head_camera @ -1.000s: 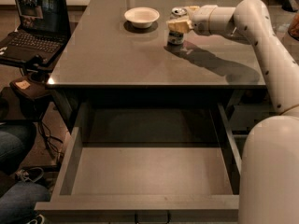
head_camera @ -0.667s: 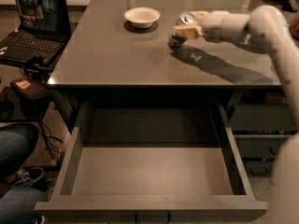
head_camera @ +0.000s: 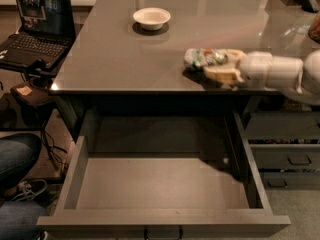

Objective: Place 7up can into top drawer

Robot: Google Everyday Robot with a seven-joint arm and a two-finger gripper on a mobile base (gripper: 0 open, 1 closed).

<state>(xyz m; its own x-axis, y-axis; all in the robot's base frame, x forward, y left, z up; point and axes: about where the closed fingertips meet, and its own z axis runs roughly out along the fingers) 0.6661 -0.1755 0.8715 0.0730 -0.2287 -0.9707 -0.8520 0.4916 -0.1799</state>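
Note:
The 7up can (head_camera: 201, 58), white and green, lies on its side in my gripper (head_camera: 212, 65), held above the front right part of the grey tabletop (head_camera: 125, 59). The gripper is shut on the can, with its pale fingers (head_camera: 220, 74) around it, and the white arm reaches in from the right. The top drawer (head_camera: 160, 184) stands pulled open below the table's front edge, with a flat grey floor, low walls and a dark handle (head_camera: 162, 231) on its front. Nothing lies in the drawer.
A white bowl (head_camera: 151, 18) sits at the back middle of the table. An open laptop (head_camera: 37, 21) stands on a side stand at the left. Narrower dark drawers with handles (head_camera: 292, 159) are at the right. A person's leg in jeans (head_camera: 17, 184) is at lower left.
My gripper has lifted the can off the table, tipped it sideways, and carried it toward the front edge of the table, nearer the open drawer.

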